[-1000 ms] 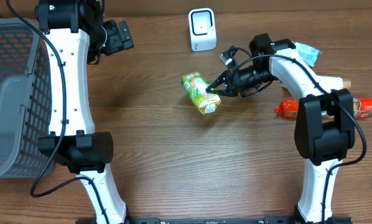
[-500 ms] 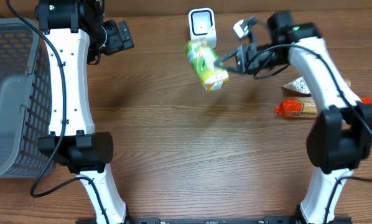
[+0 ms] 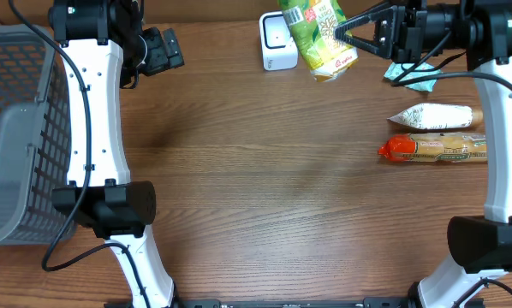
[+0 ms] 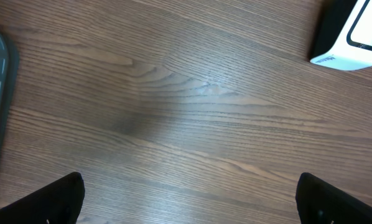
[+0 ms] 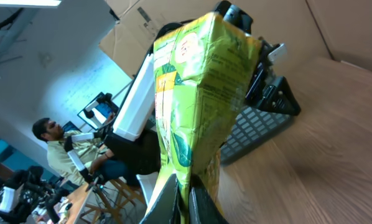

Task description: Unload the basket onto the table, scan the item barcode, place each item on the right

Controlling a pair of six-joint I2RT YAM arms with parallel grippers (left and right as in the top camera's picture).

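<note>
Our right gripper (image 3: pixel 342 32) pinches the crinkled, glossy green pouch (image 3: pixel 318 30) by one sealed edge, jaws nearly closed on the thin film. The pouch hangs over the wood-grain table (image 3: pixel 256 188) toward 12 o'clock, just at 3 o'clock of the boxy white scanner (image 3: pixel 276 43). Our left gripper (image 3: pixel 169 50), near 10 o'clock, gapes wide and holds nothing.

The left arm (image 3: pixel 92 111) stands along the left side, and the left gripper (image 3: pixel 164 51) at the far end has its fingers spread wide, holding nothing. The right arm (image 3: pixel 506 120) reaches far, wrist turned left, and the right gripper (image 3: pixel 345 32) is pinched on a green packet (image 3: pixel 320 34).
</note>
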